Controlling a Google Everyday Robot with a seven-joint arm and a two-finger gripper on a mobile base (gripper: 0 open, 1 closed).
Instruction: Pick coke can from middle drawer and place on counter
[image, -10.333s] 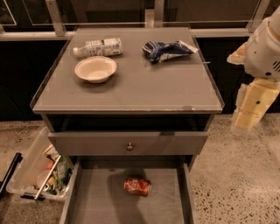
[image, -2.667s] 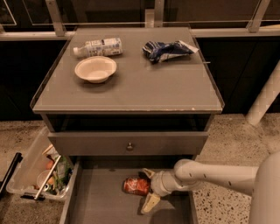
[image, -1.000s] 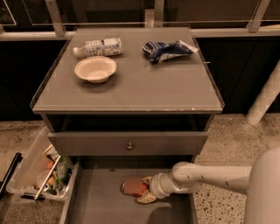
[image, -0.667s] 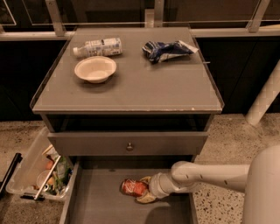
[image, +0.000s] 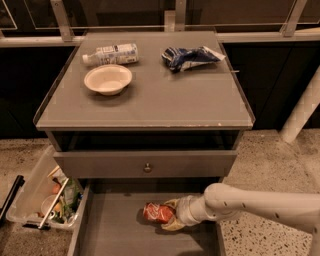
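Note:
The coke can (image: 156, 212) is held on its side just above the floor of the open middle drawer (image: 115, 236), at the bottom of the camera view. My gripper (image: 170, 215) reaches in from the right on a white arm. Its yellowish fingers (image: 173, 203) sit above and below the can's right end and are closed on it. The can is low, just off the drawer floor. The counter (image: 165, 97) is the grey cabinet top above.
On the counter are a white-labelled plastic bottle (image: 111, 54), a white bowl (image: 108, 79) and a blue crumpled bag (image: 190, 56). A closed drawer front with a round knob (image: 146, 167) overhangs the open drawer. A plastic bin of clutter (image: 44, 199) stands on the floor at left.
My arm has come down from beside the counter into the open drawer. The fingers have moved from beside the counter to closing around the can's right end.

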